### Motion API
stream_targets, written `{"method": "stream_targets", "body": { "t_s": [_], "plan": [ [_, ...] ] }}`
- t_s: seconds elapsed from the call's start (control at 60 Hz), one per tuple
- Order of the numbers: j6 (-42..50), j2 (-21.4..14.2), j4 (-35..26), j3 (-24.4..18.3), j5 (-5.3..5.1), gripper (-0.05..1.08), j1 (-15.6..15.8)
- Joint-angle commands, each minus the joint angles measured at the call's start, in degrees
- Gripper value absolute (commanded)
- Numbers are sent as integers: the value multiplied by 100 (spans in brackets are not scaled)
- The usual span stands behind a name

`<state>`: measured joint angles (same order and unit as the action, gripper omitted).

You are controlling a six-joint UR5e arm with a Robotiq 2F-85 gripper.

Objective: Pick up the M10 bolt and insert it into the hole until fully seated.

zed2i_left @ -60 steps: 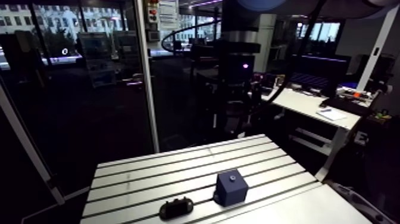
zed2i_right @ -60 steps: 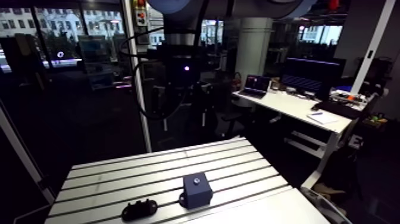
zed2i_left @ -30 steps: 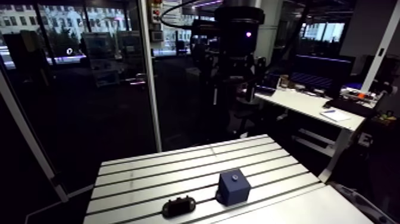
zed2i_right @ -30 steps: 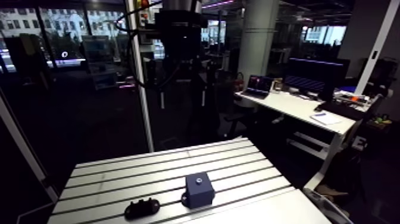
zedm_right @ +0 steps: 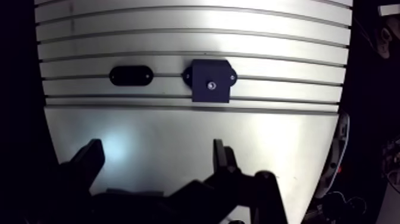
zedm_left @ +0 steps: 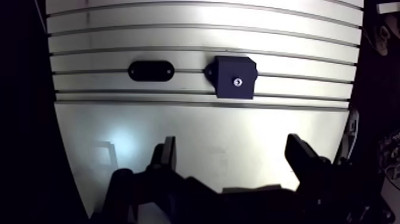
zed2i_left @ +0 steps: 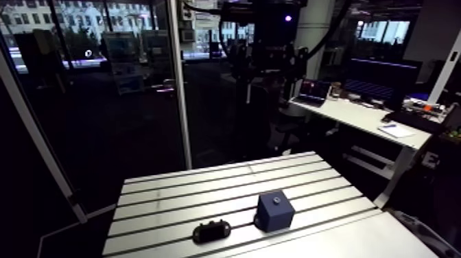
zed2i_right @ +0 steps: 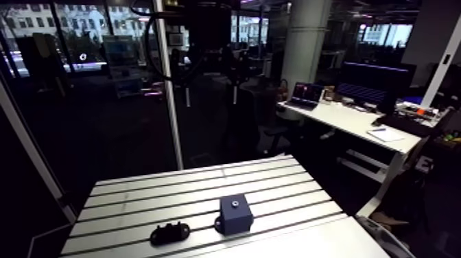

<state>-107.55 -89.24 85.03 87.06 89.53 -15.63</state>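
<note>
No loose bolt to pick out on the table (zedm_left: 196, 134) from up here. What does show is a blue block (zedm_left: 235, 77) on the slotted part, closer to the smooth strip along the table's near edge than to its far edge. There's a bright dot (zedm_left: 237, 81) in the middle of its top face, either the hole or a bolt head, too small to call.

A black oval piece (zedm_left: 151, 70) sits near the block on the same slot line, not touching it. If the bolt is parked anywhere, my guess is there, dark on dark.

The gripper (zedm_left: 233, 159) hangs high over the smooth strip, fingers (zedm_left: 167, 155) spread wide with nothing between them. Block and oval piece are both well ahead of it.

The dangers:
- **Wrong target:** with the bolt this hard to see, the descent could land on the wrong thing.
- **Crooked grasp:** an off-centre pinch would leave the bolt tilted, so it could catch on the hole's rim and jam part-way instead of seating.
- **Shifted block:** a sideways push could move the block if it isn't clamped, and that can't be told.
</note>
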Motion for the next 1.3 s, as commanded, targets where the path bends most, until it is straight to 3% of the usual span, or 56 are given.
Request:
{"method": "stream_targets", "body": {
  "t_s": [0.017,0.45,1.3],
  "plan": [
    [41,101,18,-95,7,0,157],
    [308,333,27,-281,93,1,644],
    [318,368,44,-230,102,0,666]
  ]
}}
